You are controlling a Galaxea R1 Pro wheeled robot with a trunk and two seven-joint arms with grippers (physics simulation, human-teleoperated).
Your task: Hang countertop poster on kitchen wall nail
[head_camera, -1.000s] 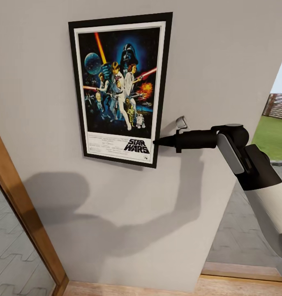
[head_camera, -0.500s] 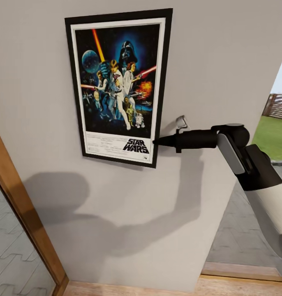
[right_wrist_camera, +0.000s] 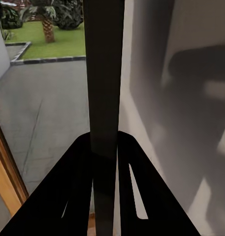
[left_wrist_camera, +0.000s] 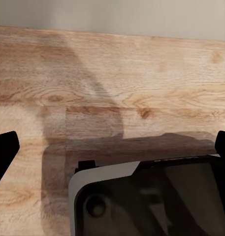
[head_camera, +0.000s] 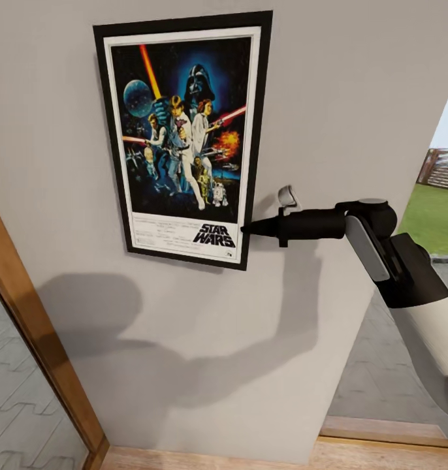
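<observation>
One wall (head_camera: 354, 98) carries one poster (head_camera: 183, 137), lying slightly tilted against it; its nail is hidden. The right gripper (head_camera: 245, 228) pinches the poster's lower right frame edge, fingers closed on it. The left gripper (left_wrist_camera: 112, 147) hangs spread wide over wood floor (left_wrist_camera: 117, 73), holding nothing.

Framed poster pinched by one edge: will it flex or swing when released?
The black-framed Star Wars poster probably stays stiff: its edges look straight. It hangs tilted against the wall, so it may pivot. The right gripper grips only its thin edge, likely slip-prone.
</observation>
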